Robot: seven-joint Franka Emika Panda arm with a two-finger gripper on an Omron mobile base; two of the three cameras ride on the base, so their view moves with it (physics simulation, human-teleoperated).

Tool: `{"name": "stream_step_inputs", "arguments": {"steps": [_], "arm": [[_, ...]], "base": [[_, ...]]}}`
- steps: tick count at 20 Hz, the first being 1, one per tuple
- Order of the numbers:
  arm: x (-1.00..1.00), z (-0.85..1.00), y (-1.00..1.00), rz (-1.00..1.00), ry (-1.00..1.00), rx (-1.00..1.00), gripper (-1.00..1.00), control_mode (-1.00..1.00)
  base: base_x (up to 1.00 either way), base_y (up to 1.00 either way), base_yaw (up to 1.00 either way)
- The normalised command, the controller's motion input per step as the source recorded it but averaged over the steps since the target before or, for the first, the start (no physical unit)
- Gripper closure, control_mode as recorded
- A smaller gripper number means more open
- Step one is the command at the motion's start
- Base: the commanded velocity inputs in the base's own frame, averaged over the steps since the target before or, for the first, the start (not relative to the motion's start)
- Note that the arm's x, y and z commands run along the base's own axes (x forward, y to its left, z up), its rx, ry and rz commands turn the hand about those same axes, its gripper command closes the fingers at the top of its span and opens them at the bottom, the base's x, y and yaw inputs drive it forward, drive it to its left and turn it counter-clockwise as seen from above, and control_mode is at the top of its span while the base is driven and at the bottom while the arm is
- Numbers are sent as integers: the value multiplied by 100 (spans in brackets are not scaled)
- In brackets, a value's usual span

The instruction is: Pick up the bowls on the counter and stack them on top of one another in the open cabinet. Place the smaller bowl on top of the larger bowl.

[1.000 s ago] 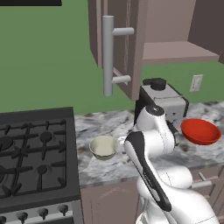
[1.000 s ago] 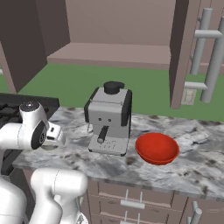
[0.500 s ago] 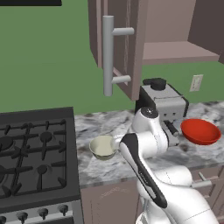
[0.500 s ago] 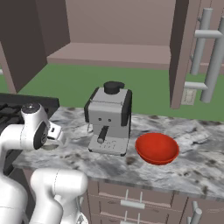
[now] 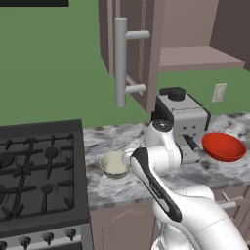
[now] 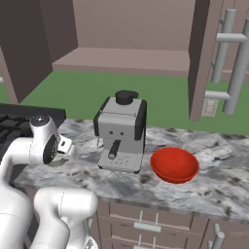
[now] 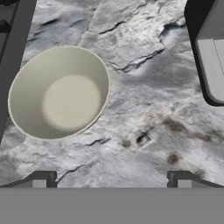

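Cream bowl (image 7: 59, 92) sits on the marbled surface (image 7: 144, 109), up and left of our jaws in the hand view, not between them. Jaws are spread wide, holding nothing. Further right, the red bowl (image 5: 223, 146) rests beside the coffee machine (image 5: 179, 117).

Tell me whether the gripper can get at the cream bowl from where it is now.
Probably yes: the gripper hangs open over bare counter beside the cream bowl, with nothing between them.

On the grey-and-white marbled stone counter (image 5: 119, 139), the small cream bowl (image 5: 115, 164) sits just right of the black gas stove (image 5: 41, 171). The grey coffee machine (image 5: 181, 119) stands between it and the wide red bowl (image 5: 223, 146). The open wall cabinet's shelf (image 6: 126, 61) lies above.
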Motion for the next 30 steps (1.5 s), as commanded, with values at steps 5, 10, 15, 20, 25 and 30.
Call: {"name": "stream_step_inputs", "arguments": {"steps": [5, 10, 15, 20, 25, 30], "arm": [[25, -19, 0, 0, 0, 0, -100, -100], [27, -22, 0, -1, 0, 0, -100, -100], [27, -23, 2, -2, 0, 0, -100, -100], [22, -15, 10, -1, 0, 0, -100, -100], [19, -14, 11, 0, 0, 0, -100, -100], [18, -16, 9, 0, 0, 0, -100, -100]], "base": [[0, 0, 0], [0, 0, 0], [0, 0, 0], [0, 0, 0], [0, 0, 0], [0, 0, 0]]}}
